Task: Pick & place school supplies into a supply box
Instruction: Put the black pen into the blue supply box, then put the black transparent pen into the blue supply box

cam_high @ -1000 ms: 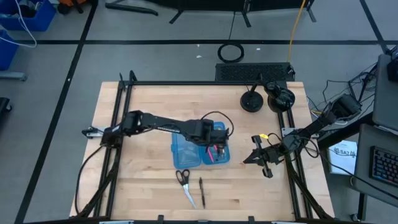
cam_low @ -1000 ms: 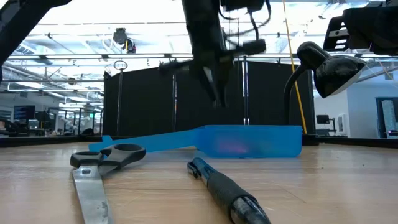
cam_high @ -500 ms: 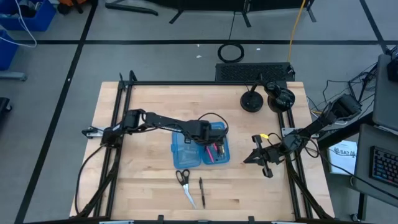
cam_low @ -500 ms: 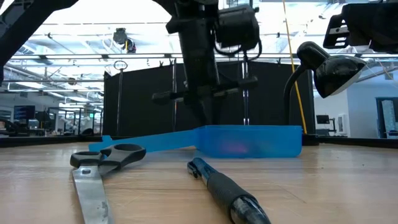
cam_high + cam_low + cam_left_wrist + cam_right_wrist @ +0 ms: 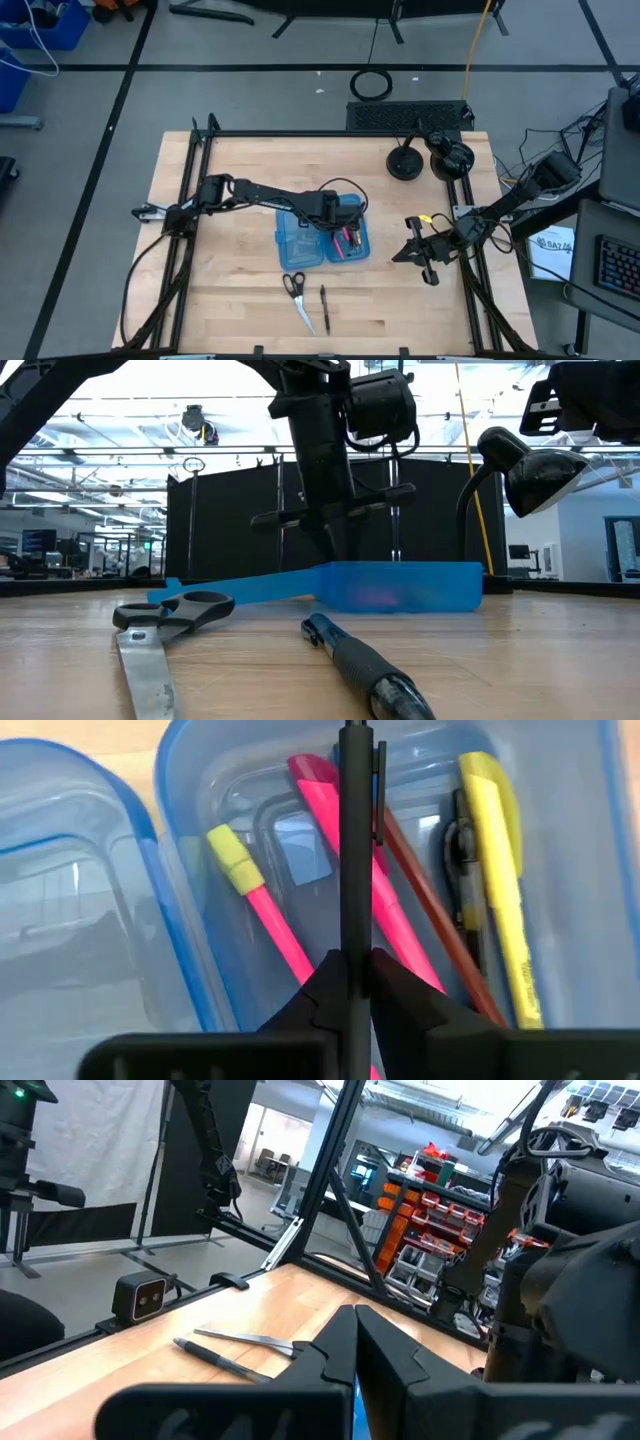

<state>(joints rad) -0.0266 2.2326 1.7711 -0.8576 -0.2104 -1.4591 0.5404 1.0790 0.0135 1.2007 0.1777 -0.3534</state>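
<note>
Wooden table (image 5: 230, 290), both arms in. Supply box (image 5: 322, 240) lies open near the middle, two blue halves side by side. Right half already has pens: pink highlighter (image 5: 385, 925), yellow highlighter (image 5: 497, 900), a pink pencil with yellow tip (image 5: 262, 910), a thin reddish one (image 5: 440, 925). Left half (image 5: 70, 910) looks empty, though the see-through plastic makes that hard to swear to.

Left gripper (image 5: 336, 214) is over the right half, fingers clamped on a dark pen (image 5: 354, 860). Key relation: the pen's long axis runs roughly parallel to the pens lying under it and along the box's long side, so it should fit once lowered and let go. In the low view the left gripper points down above the box wall (image 5: 400, 585), not touching yet.

Right gripper (image 5: 418, 251) waits near the right table edge, well apart from the box, fingers closed on nothing.

Still on the table, on the near side of the box: scissors (image 5: 297, 298), and just beside them on the right a black pen (image 5: 324, 307), both lying roughly near-to-far. The left arm looks the nearer one for those.
</note>
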